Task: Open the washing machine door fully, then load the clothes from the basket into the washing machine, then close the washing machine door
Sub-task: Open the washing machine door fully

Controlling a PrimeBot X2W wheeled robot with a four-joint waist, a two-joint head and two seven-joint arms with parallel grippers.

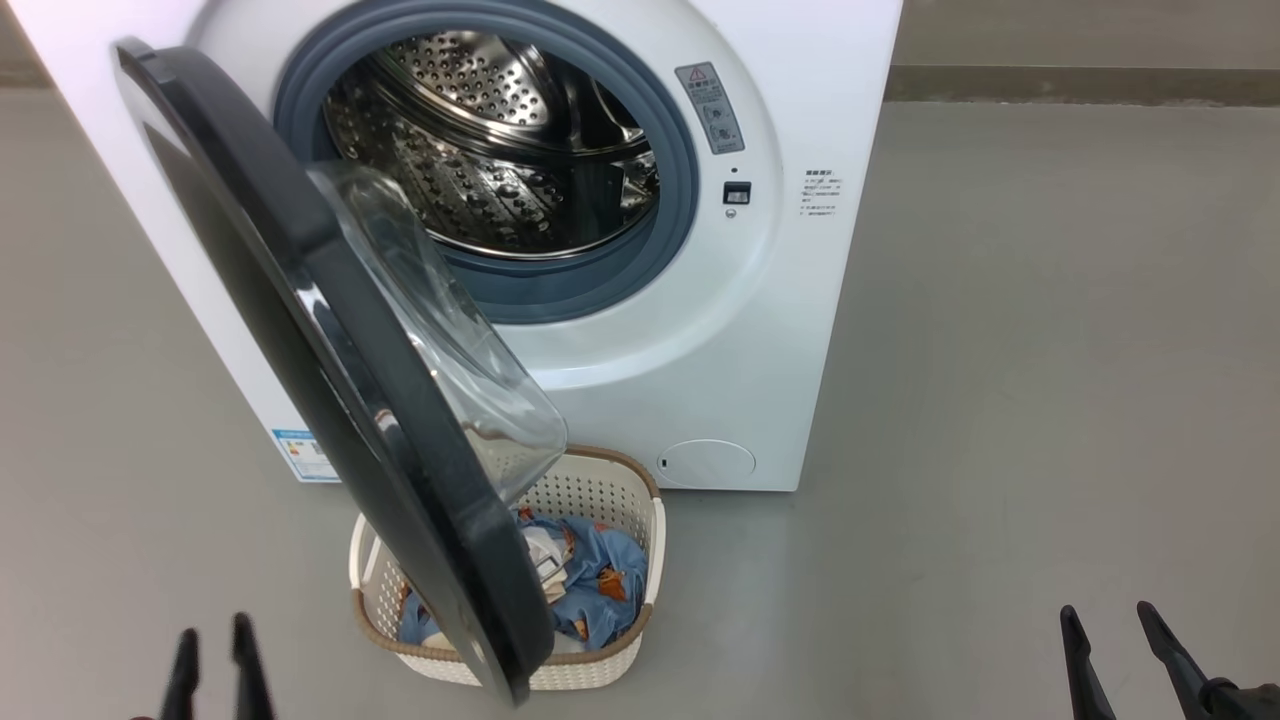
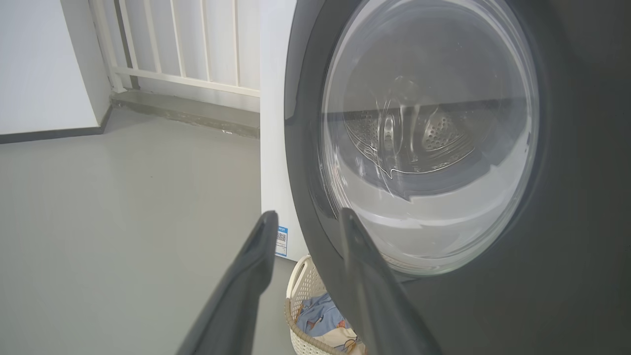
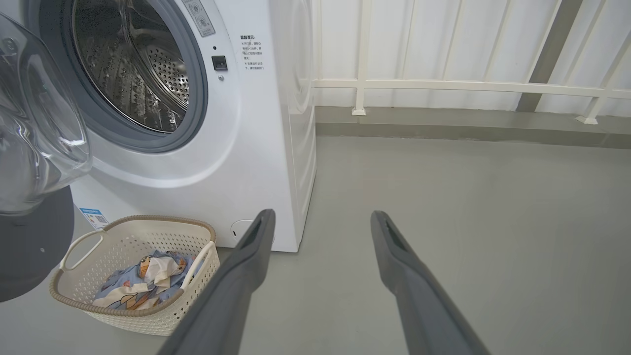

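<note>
The white washing machine point(image 1: 800, 300) stands with its steel drum point(image 1: 480, 130) showing. Its black-rimmed door point(image 1: 330, 330) is swung out toward me, glass bowl facing the opening, and it overhangs the cream basket point(image 1: 610, 665) on the floor. Light-blue clothes point(image 1: 600, 565) lie in the basket. My left gripper point(image 1: 214, 630) is at the lower left, left of the basket, open and empty. In the left wrist view it point(image 2: 305, 217) points at the door's outer rim point(image 2: 567, 197). My right gripper point(image 1: 1106, 610) is open and empty over bare floor; its wrist view shows the basket point(image 3: 123, 318) to its left point(image 3: 321, 214).
Grey floor point(image 1: 1050, 350) spreads to the right of the machine. A raised ledge point(image 3: 468, 123) and a white railing point(image 3: 443, 86) run behind it. A white wall point(image 2: 44, 64) with a dark skirting stands at the far left.
</note>
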